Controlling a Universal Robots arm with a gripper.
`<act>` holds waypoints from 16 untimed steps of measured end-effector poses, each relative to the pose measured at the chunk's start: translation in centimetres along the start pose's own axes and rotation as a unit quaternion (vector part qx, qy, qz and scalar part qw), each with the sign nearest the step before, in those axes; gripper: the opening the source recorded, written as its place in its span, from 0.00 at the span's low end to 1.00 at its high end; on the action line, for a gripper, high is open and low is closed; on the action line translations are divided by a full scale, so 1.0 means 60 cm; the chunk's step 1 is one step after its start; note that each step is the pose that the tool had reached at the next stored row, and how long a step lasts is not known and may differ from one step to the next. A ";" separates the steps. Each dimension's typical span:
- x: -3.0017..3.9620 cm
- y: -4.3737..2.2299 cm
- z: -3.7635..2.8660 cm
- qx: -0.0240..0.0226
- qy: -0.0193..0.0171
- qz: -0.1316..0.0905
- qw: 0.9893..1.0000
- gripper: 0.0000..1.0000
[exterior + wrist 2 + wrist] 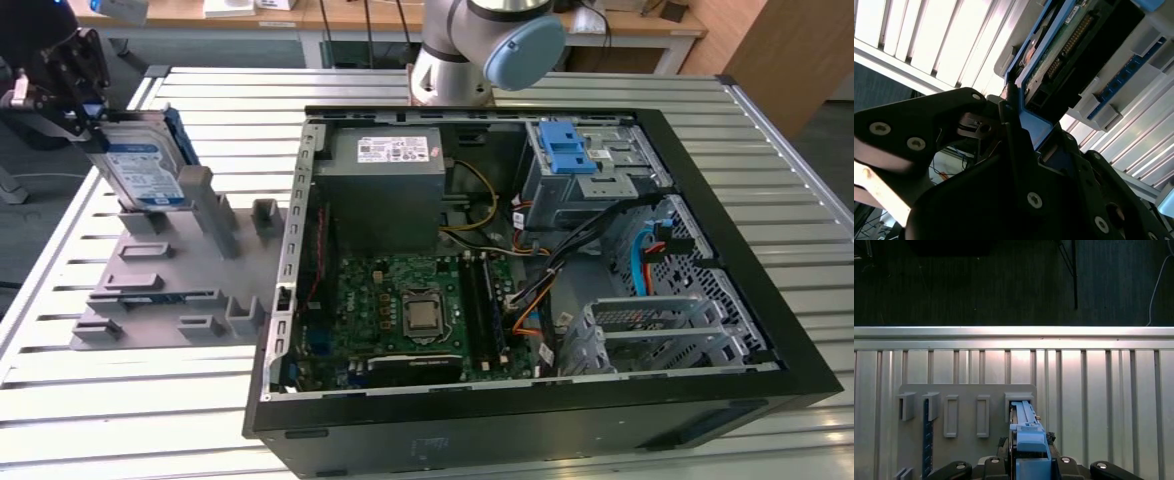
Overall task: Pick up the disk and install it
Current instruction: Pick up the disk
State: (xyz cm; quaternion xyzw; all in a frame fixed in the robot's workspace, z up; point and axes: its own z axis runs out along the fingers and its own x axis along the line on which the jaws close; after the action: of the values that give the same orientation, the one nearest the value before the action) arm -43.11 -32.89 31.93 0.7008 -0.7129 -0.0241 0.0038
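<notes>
At the exterior view's left, the tool point(67, 95) is closed on the upper end of the disk point(140, 165), which stands upright on edge, label outward, with its lower end at a slot of the grey fixture plate point(174, 290) on the slatted surface point(134, 400); seated or just clear, cannot tell. In both wrist views the disk point(1074, 55) point(1026, 425) runs edge-on out from the tool, blue rail clamped. Right of the plate lies the open computer case point(534, 420): power supply point(387, 165), then blue-latched drive bay point(587, 165), well apart from the disk.
</notes>
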 end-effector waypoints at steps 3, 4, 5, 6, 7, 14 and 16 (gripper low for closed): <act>0.000 0.000 -0.001 0.000 0.000 0.000 1.000 0.37; 0.000 0.000 -0.002 0.000 0.000 0.000 1.000 0.37; 0.000 0.000 -0.002 0.000 0.000 0.000 1.000 0.37; 0.000 0.000 -0.003 0.000 0.000 0.000 1.000 0.37; 0.000 0.000 -0.003 0.000 0.000 0.000 1.000 0.37; 0.000 0.000 -0.010 0.000 0.000 0.000 1.000 0.37; 0.000 0.000 -0.010 0.000 0.000 0.000 1.000 0.37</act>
State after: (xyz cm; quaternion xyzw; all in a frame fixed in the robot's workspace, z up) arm -43.11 -32.89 32.53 0.7008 -0.7129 -0.0241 0.0037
